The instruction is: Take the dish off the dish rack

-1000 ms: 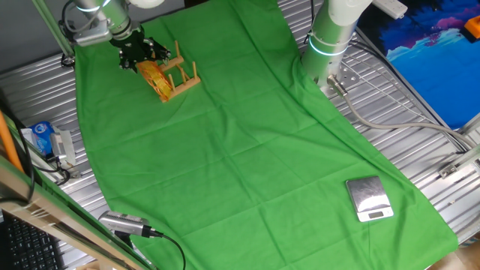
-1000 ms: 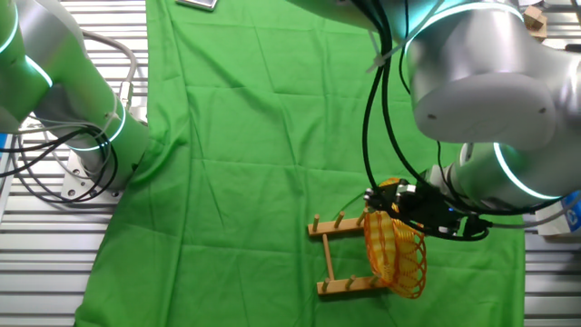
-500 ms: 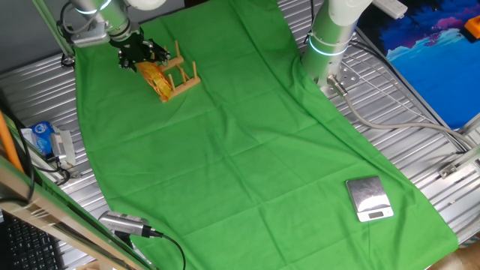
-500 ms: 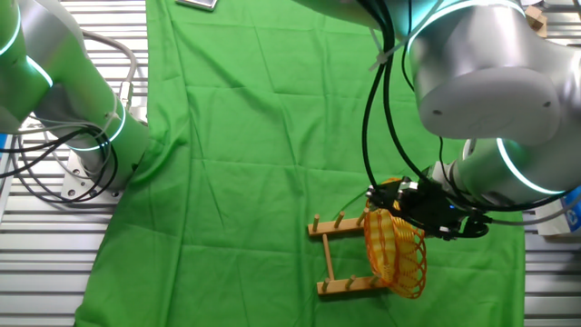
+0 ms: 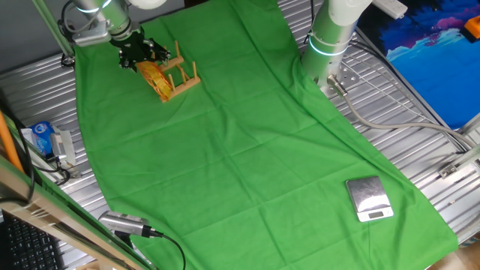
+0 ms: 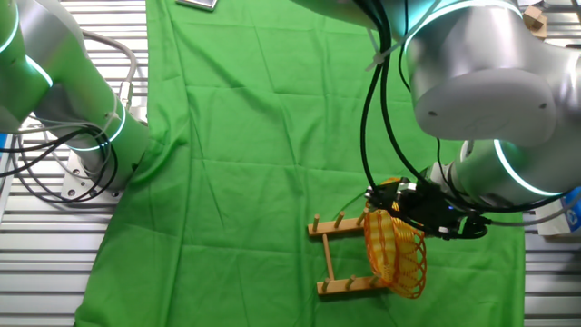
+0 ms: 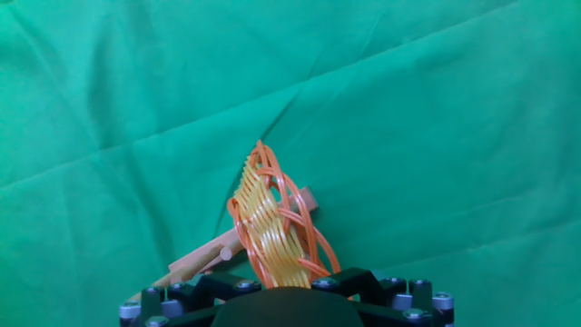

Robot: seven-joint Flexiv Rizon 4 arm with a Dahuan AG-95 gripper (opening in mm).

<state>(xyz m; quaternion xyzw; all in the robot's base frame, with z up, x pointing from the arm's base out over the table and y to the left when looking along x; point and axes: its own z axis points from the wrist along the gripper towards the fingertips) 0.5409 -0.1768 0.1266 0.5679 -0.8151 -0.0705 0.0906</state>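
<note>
The dish (image 6: 394,254) stands on edge in the dish rack (image 6: 338,259), unchanged; the gripper (image 6: 410,207) is open at its rim.

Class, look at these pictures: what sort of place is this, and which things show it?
Probably a robot test bench: a green cloth over a ribbed metal table, a second robot arm, and a small scale.

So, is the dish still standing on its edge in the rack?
Yes: the dish stands on edge at the end of the dish rack, with the gripper at its top rim.
</note>
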